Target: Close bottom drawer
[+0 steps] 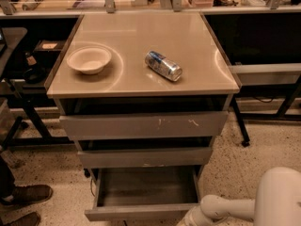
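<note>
Desk [141,36]: a tan-topped grey cabinet filling the centre of the frame, its top reaching from upper centre to mid-frame; three drawers stepped below it, each narrower than the one above. Top drawer front [141,125]: the widest, marked with white scratches right of centre, standing slightly out from the desk body. Middle drawer front [146,157]: narrower, directly beneath, also slightly out. Bottom drawer [146,189]: the narrowest, at lower centre, standing wide open; its shallow grey tray was exposed and its plain front lay near the bottom edge of the frame. Robot arm [277,197]: white, rounded, entering from the lower right corner and reaching leftward. Tool [187,220]: at the bottom edge, right of centre, just beside the right end of the bottom drawer's front; whether it was released or clenched could not be told. Bowl [89,59]: pale, upright, on the left part of the desk. Can [162,65]: lying on its side near the middle of the desk, well apart from the bowl. Shoes [26,194]: brown, on the speckled floor at lower left.
</note>
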Controlling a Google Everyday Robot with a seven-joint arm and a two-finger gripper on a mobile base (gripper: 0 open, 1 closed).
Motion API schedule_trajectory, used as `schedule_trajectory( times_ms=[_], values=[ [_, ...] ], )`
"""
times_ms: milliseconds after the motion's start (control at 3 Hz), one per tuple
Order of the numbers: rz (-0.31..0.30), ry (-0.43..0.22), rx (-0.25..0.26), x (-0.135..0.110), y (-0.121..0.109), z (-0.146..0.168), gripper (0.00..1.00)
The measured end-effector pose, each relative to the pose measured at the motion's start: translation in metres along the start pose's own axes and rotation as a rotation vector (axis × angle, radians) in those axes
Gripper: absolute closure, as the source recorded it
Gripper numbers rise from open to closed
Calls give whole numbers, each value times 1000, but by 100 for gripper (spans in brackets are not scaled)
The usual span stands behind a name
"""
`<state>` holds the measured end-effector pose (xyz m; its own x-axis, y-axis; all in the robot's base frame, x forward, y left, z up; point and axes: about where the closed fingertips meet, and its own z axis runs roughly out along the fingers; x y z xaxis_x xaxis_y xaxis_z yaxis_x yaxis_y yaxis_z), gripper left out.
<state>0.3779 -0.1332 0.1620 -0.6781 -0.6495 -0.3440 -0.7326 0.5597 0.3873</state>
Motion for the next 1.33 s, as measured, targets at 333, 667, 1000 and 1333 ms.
schedule_trajectory(
  times_ms=[333, 667, 1000, 1333],
  values=[
    [-17, -70, 54, -41, -35, 3, 100],
    [-17, -70, 54, -41, -35, 3, 100],
    [34, -79, 51, -41, -38, 10, 100],
    [65, -120, 64, -54, -46, 11, 100]
  ],
)
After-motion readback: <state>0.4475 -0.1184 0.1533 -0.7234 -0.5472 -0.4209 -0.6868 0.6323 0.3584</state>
